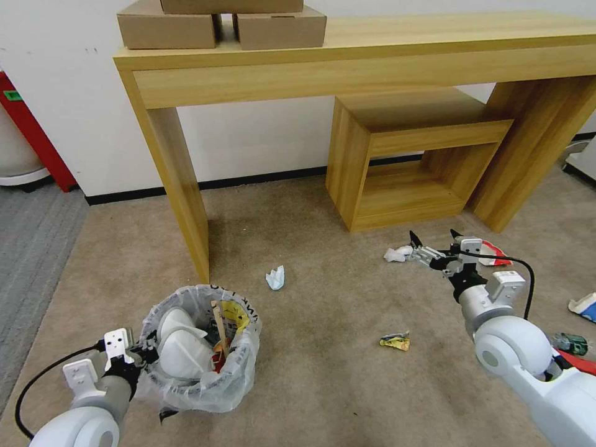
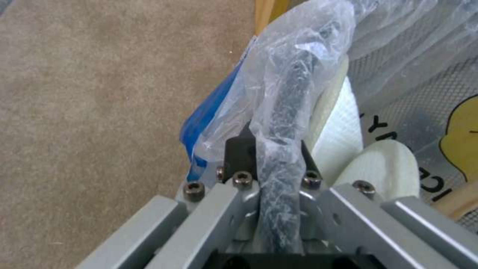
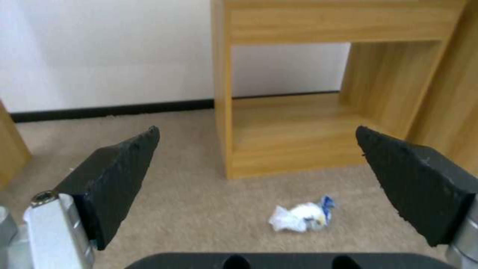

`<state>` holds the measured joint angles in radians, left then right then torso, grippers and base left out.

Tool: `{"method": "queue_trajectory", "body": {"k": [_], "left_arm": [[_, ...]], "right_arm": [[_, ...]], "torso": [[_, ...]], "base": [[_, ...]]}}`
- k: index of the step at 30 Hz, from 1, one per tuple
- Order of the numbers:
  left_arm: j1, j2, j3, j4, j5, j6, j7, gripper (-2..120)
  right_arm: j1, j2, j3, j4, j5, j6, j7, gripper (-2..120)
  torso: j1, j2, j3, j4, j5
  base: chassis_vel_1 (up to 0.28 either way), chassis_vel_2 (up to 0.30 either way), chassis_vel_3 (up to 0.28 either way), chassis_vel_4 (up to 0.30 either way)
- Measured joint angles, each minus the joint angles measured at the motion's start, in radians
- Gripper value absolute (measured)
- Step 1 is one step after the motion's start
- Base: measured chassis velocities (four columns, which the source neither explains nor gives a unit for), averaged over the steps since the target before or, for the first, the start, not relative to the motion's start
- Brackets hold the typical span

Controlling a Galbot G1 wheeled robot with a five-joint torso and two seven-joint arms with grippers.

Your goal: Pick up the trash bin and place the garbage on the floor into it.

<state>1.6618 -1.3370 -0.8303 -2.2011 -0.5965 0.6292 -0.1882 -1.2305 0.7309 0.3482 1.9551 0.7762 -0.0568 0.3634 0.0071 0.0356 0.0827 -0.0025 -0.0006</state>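
While the left tool (image 2: 279,175) pinches the trash bin (image 1: 197,349) rim at lower left, right tool (image 3: 259,186) wide open, empty, above crumpled wrapper (image 3: 300,218) mid-right on carpet (image 1: 329,372)

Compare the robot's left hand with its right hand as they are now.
The left hand is shut on the trash bin, pinching its bag-covered rim; the right hand is open and holds nothing. The left hand sits low beside the bin; the right hand reaches out over the carpet toward a crumpled white wrapper. Both have black fingertips.

Wooden console table (image 1: 372,56), cardboard boxes (image 1: 220,25)
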Motion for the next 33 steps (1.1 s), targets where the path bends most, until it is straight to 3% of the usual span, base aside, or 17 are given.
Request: {"method": "queue_trajectory", "body": {"k": [33], "left_arm": [[0.021,0.011,-0.009,-0.016,-0.022,0.006,-0.012,1]], "right_arm": [[0.026,0.033,-0.034,-0.059,-0.039,-0.014,-0.02,100]], "torso": [[0.0,0.0,0.0,0.0,0.0]], "base": [[0.0,0.0,0.0,0.0]]}}
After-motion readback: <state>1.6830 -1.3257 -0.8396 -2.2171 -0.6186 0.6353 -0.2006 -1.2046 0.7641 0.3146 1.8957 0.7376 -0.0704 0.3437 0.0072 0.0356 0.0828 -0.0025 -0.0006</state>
